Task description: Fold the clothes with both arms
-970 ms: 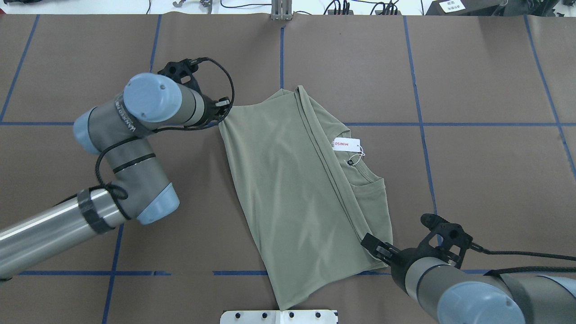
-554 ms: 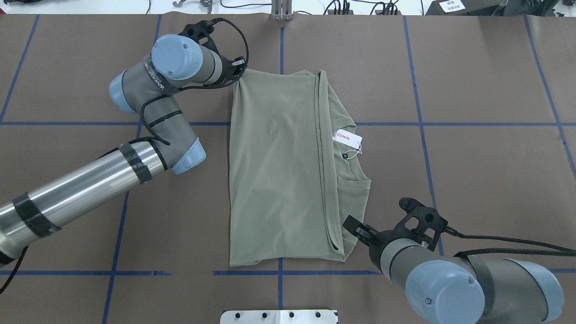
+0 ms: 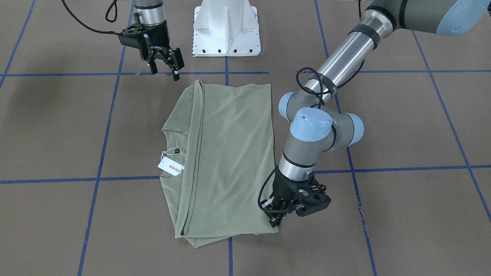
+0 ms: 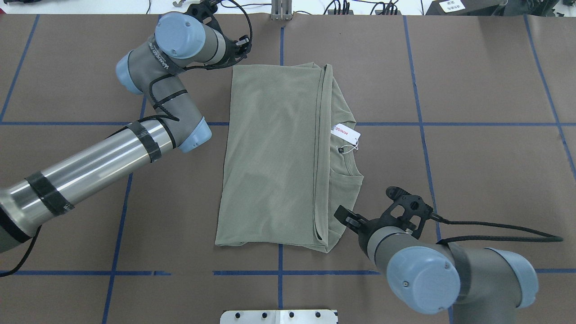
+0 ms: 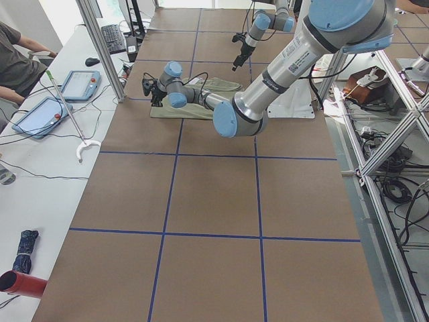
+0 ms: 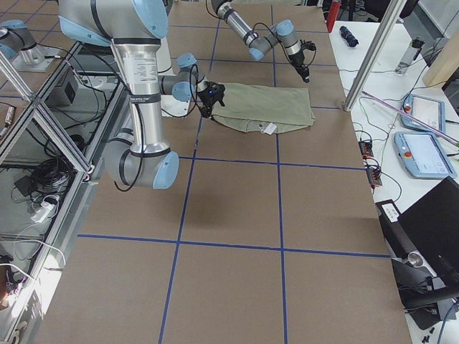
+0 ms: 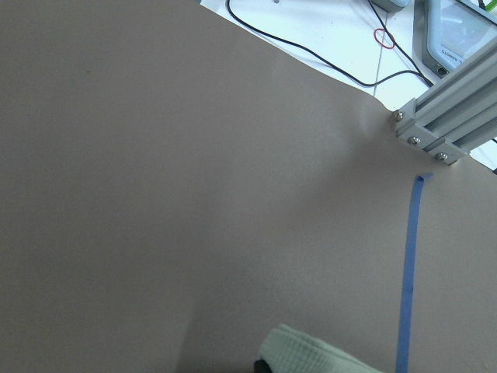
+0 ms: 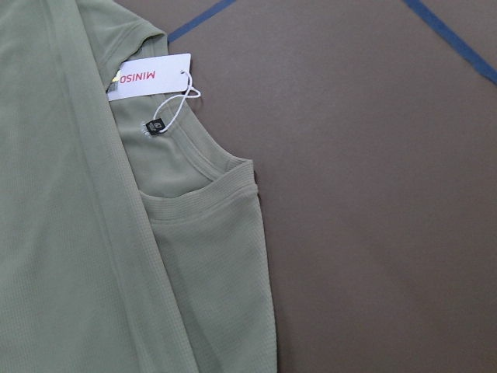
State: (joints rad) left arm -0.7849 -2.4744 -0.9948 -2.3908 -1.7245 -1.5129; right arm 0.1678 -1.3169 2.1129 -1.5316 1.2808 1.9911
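Ribbing was seen on the sage-green shirt (image 4: 270, 153), laid folded as a long rectangle on the table (image 4: 472, 81). One corner was pinched by the left hand (image 3: 276, 221); the right hand (image 3: 165, 70) was spread nearby.

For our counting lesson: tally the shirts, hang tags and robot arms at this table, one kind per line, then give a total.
shirt: 1
tag: 1
arms: 2 (left arm, right arm)
Total: 4

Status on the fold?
Right gripper open, clear of shirt. Left gripper looks shut on its far corner. Shirt flat, one side folded over. Nothing blocking.
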